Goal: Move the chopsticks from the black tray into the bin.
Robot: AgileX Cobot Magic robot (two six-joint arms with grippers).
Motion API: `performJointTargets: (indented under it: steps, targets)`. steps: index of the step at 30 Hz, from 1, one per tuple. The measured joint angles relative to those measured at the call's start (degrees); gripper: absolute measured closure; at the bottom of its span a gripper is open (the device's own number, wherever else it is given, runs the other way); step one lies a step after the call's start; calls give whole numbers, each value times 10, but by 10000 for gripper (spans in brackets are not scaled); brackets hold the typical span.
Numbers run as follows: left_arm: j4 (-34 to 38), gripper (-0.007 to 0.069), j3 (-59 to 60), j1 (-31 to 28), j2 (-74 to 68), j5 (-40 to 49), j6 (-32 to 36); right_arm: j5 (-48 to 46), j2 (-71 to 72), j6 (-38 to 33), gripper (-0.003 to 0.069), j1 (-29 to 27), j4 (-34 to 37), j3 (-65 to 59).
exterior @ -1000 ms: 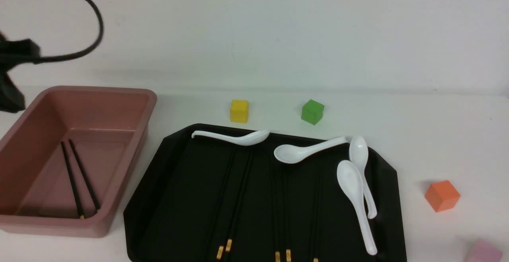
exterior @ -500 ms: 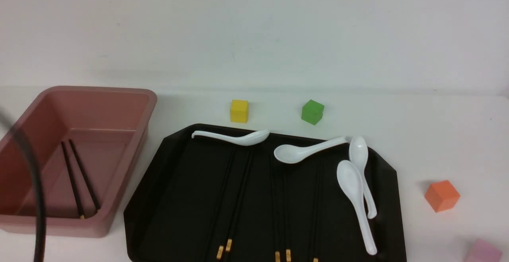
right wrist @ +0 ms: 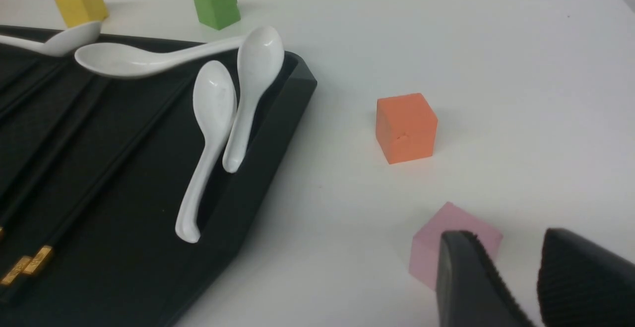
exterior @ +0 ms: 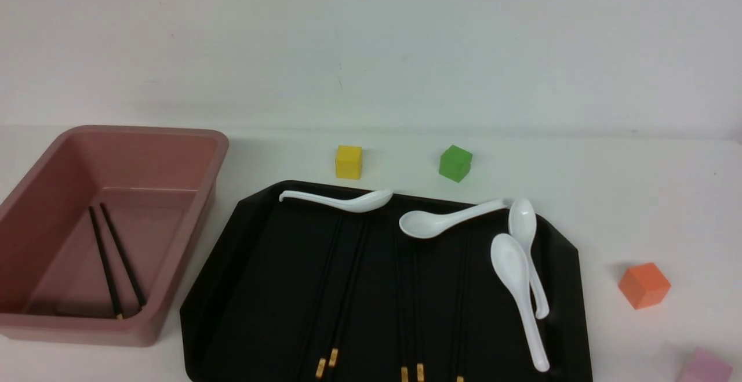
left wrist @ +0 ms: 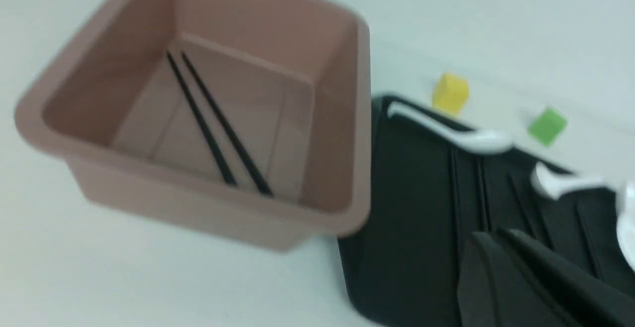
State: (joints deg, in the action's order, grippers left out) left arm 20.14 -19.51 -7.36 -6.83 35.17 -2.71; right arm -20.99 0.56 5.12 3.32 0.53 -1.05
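The dusty-pink bin (exterior: 191, 237) stands at the left with one pair of chopsticks (exterior: 105, 263) flat on its floor. To its right, the black tray (exterior: 261, 289) carries more chopsticks, lying lengthwise with gold bands (exterior: 333, 357) toward me. Neither gripper shows in the front view. In the left wrist view my left gripper (left wrist: 491, 235) is shut and empty in front of the tray (left wrist: 412, 208), beside the bin (left wrist: 173, 208) with its chopsticks (left wrist: 207, 133). My right gripper (right wrist: 511, 237) is open and empty over the table, to the right of the tray (right wrist: 124, 178).
Several white spoons (exterior: 516, 272) lie along the tray's far and right sides. A yellow cube (exterior: 348, 162) and a green cube (exterior: 455, 163) sit behind the tray. An orange cube (exterior: 644, 285) and a pink cube (exterior: 704, 366) sit to its right, the pink cube (right wrist: 426, 252) close to my right fingers.
My left arm and its cable have gone out of the front view on the left. The chopsticks in the bin and on the tray have not moved.
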Motion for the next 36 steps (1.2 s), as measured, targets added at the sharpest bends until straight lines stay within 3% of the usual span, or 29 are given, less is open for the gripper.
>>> performJointTargets:
  steps: [7,15,20,36]
  targets:
    - [-11,636,61,4,8,-62,0,0,0,0,419,0,-1,0]
    - [-92,634,168,86,65,-136,-59,0,0,0,419,0,-1,0]
    - [-137,629,209,115,75,-140,-85,0,0,0,419,0,-1,0]
    - [-139,622,212,117,75,-135,-88,0,0,0,419,0,-1,0]
